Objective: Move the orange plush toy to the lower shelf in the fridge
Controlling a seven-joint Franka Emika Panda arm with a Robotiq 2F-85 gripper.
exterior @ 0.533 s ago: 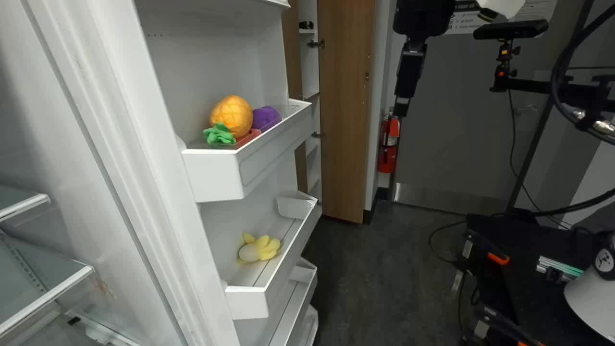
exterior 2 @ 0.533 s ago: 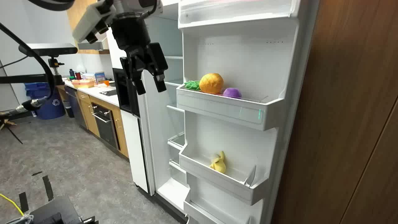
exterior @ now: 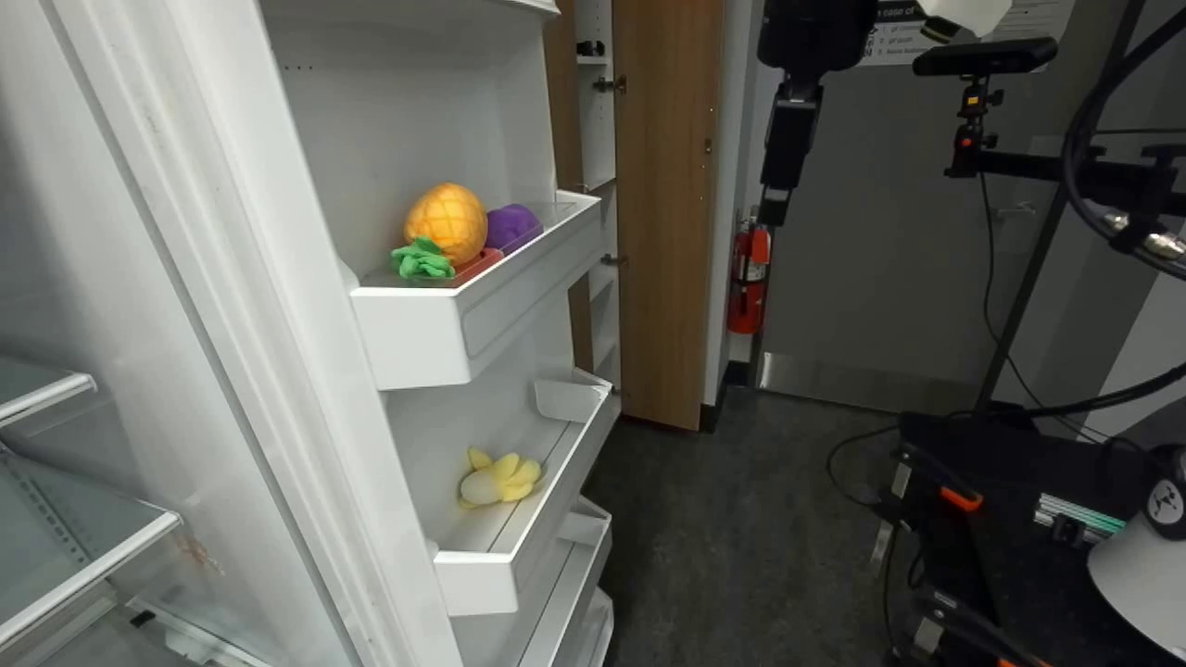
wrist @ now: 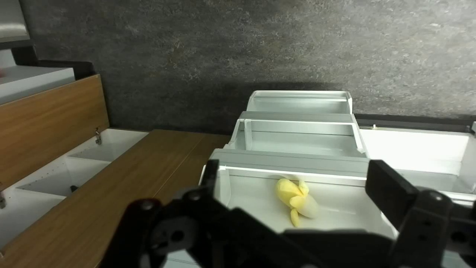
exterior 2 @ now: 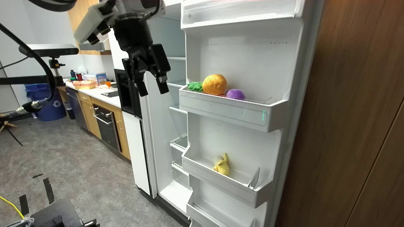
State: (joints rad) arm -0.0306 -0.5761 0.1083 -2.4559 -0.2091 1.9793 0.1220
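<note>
The orange plush toy (exterior: 447,225), with its green leafy part (exterior: 422,258), rests in an upper door bin (exterior 2: 221,105) of the fridge (exterior 2: 240,53). Below that bin is the lower shelf (exterior 2: 217,182), a long white door bin. My gripper (exterior 2: 153,89) hangs in the air, apart from the toy and in front of the door. Its fingers stand wide apart with nothing between them. From the wrist, the gripper (wrist: 295,176) frames the lower shelf from above; the orange toy is out of that view.
A purple plush (exterior 2: 235,94) sits beside the orange toy. In the lower shelf lies a pale yellow plush (wrist: 297,199). More white bins (wrist: 301,128) come further down the door. A wooden cabinet panel (exterior 2: 356,110) adjoins the door, and glass shelves (exterior: 83,556) are inside the fridge.
</note>
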